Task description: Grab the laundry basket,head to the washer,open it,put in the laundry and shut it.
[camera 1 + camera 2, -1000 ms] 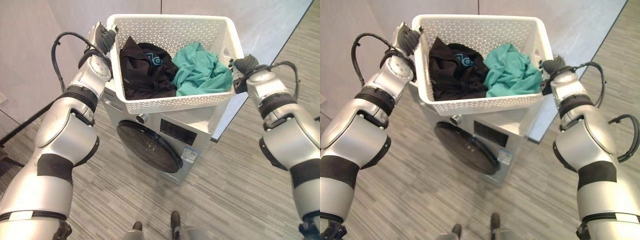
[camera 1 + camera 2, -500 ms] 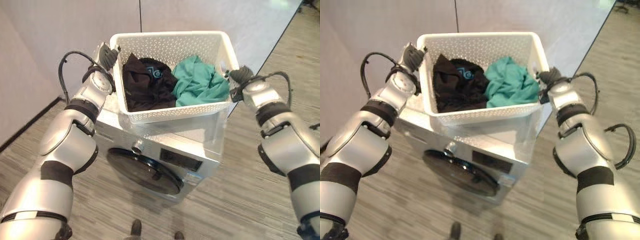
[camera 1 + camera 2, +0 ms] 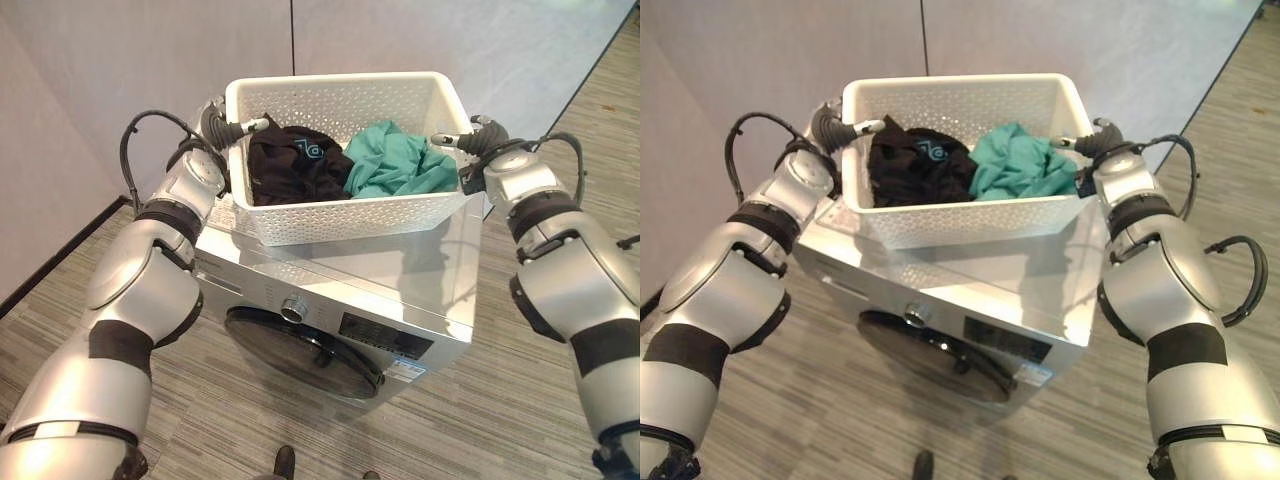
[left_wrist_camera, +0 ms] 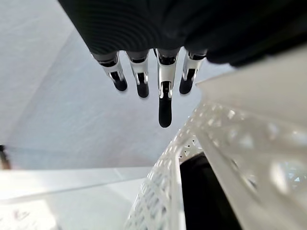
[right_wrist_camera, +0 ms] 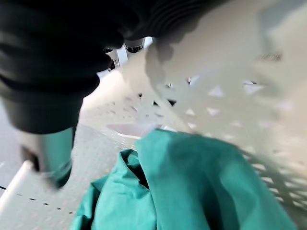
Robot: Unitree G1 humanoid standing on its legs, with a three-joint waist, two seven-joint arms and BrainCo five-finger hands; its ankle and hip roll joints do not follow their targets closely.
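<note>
The white perforated laundry basket stands on top of the silver washer, whose round dark door is shut. A black garment and a teal garment lie in the basket. My left hand is at the basket's left rim, its thumb reaching over the rim and its fingers straight outside the wall. My right hand is at the right rim. Its thumb stretches out straight over the teal garment.
Grey wall panels stand right behind the washer. Striped grey floor spreads in front of it and to its right. A dark baseboard runs along the wall on the left.
The basket has come down from the air onto the washer's top. Both thumbs now stick out over the rim. The view has shifted as I moved closer.
</note>
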